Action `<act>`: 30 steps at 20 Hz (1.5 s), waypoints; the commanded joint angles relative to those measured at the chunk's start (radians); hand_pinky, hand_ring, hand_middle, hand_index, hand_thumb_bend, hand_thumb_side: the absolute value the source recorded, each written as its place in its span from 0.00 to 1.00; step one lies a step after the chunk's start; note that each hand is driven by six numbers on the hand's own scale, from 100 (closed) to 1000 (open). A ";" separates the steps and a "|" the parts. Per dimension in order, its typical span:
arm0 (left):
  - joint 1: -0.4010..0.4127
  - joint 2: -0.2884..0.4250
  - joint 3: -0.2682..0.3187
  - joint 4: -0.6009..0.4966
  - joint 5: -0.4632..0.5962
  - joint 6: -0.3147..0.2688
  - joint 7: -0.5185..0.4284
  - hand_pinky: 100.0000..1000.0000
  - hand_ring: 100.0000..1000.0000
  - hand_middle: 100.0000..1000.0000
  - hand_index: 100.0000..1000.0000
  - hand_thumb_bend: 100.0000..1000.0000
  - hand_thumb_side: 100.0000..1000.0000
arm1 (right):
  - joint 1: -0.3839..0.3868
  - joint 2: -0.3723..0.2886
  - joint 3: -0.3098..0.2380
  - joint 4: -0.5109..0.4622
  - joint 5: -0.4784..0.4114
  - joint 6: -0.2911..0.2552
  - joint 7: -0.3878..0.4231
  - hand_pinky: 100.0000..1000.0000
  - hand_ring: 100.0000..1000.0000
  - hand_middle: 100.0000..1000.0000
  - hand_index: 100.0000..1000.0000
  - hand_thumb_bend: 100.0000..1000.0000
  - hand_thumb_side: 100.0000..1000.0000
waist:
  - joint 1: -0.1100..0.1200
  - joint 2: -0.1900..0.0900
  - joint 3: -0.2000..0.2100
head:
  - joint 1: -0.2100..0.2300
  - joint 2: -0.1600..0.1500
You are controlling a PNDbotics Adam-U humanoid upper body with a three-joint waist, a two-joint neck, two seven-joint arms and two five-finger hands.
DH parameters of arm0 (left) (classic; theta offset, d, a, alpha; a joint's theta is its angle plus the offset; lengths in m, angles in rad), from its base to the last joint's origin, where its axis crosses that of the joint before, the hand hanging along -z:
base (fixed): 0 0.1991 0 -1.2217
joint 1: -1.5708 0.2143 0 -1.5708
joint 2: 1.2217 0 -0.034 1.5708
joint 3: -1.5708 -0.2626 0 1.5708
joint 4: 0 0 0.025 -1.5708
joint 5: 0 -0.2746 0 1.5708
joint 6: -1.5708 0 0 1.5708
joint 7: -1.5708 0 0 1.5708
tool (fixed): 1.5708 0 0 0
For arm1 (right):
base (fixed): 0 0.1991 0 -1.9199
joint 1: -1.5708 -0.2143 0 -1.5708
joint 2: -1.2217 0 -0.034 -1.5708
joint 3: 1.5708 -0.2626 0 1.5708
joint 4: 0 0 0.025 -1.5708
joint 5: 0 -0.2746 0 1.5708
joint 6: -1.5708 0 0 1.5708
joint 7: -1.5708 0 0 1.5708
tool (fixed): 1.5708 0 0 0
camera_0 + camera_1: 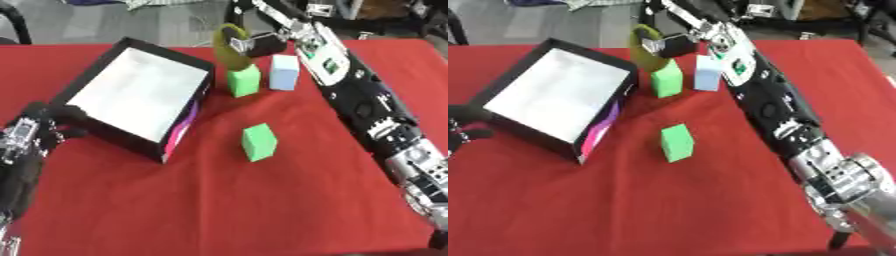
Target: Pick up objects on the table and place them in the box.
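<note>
On the red cloth-covered table, the right hand reaches across to the far side with its fingers curled round an olive-yellow round object, held just above a green block; what it is made of is hard to tell. A pale blue block stands just beside that green block, and a second green block sits alone nearer the middle. The shallow black box with a smooth white floor lies at the left, and the left hand hovers by its left corner, fingers held open
</note>
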 commanded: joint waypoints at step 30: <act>-0.069 -0.015 -0.055 0.012 0.012 0.011 -0.069 0.71 0.79 0.61 0.68 0.00 0.88 | -0.024 0.018 -0.006 -0.016 0.026 0.033 -0.026 0.97 0.71 0.74 0.93 0.00 0.35 | -0.015 0.029 0.049 | -0.124 -0.002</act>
